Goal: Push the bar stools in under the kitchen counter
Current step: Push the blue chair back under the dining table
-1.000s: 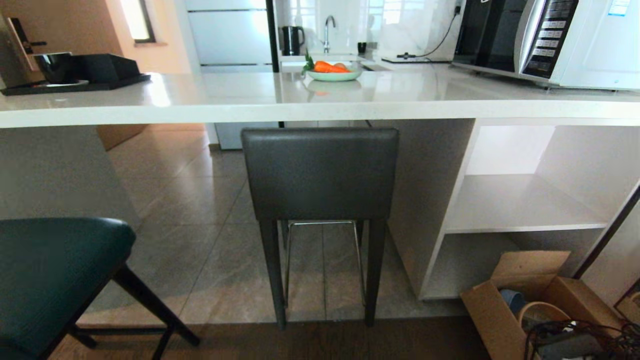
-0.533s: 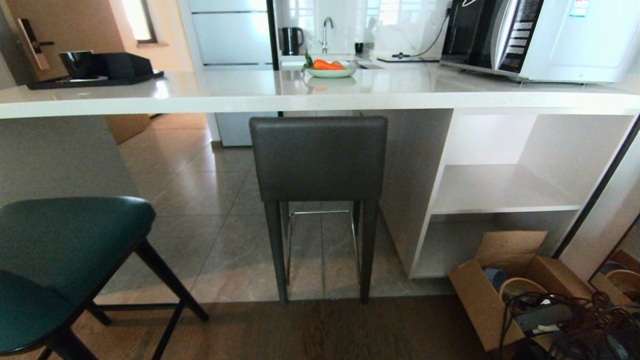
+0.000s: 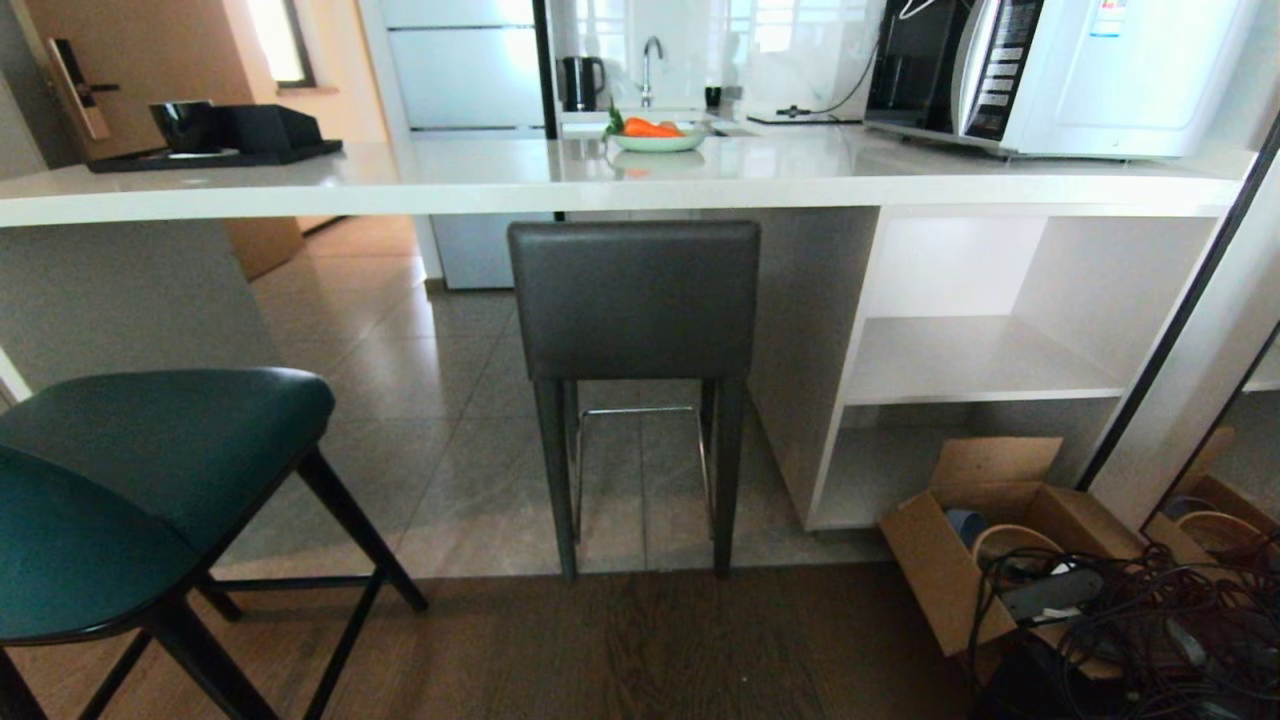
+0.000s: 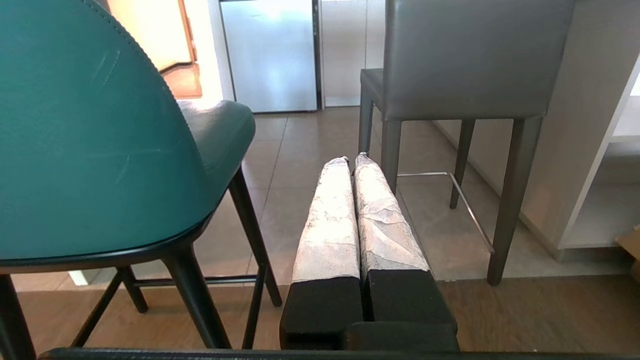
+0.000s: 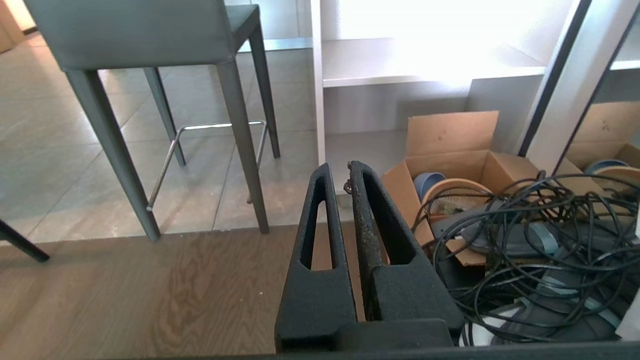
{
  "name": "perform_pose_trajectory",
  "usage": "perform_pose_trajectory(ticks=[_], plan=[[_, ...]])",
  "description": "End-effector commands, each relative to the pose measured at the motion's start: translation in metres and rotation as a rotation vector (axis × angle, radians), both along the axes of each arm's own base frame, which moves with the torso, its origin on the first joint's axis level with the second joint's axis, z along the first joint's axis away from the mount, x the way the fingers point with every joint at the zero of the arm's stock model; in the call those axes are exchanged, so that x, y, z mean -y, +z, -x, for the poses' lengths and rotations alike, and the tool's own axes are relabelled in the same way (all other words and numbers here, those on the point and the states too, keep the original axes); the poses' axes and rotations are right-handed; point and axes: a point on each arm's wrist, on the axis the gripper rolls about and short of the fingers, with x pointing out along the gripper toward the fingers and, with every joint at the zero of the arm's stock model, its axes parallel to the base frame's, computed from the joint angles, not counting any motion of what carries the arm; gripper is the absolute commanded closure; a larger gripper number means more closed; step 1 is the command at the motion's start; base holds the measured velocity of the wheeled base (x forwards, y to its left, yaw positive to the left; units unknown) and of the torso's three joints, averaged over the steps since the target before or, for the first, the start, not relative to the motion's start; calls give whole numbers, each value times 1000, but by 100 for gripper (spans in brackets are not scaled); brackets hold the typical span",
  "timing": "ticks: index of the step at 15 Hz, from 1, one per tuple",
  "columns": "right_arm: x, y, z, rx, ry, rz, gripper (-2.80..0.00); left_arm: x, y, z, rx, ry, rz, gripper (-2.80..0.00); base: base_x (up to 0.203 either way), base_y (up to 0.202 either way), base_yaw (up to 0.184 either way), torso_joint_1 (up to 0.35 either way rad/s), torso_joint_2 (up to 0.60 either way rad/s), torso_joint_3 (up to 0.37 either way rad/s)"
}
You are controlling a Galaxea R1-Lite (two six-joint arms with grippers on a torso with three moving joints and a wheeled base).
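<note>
The dark grey bar stool (image 3: 634, 300) stands straight ahead, its back just under the edge of the kitchen counter (image 3: 600, 185) and its seat beneath the slab. The teal bar stool (image 3: 130, 480) stands out on the wooden floor at the near left, away from the counter. Neither arm shows in the head view. In the left wrist view my left gripper (image 4: 351, 159) is shut and empty, low beside the teal stool (image 4: 90, 140) and pointing toward the grey stool (image 4: 475, 55). My right gripper (image 5: 337, 167) is shut on nothing, right of the grey stool (image 5: 130, 30).
White open shelves (image 3: 970, 360) fill the counter's right end. An open cardboard box (image 3: 960, 540) and a tangle of black cables (image 3: 1130, 620) lie on the floor at the near right. A microwave (image 3: 1080, 70), a plate of carrots (image 3: 657, 135) and a black tray (image 3: 215, 145) sit on the counter.
The whole head view has pulled back from the counter, so more of the teal stool, the floor and the cables shows. The stools themselves have not moved.
</note>
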Motion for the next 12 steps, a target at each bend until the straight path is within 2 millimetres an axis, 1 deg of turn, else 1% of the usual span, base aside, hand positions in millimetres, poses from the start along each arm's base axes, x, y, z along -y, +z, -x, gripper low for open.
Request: perform_pose_trajectory(ticks=[1,12], plan=[[0,-6,-2,-20,0,0,0,0,-11,-4,-40,-1,0,0,0,0,0,0,0,0],[0,-6,-2,-19,0,-2,0,0,-11,-4,-42,-3,3,0,0,0,0,0,0,0]])
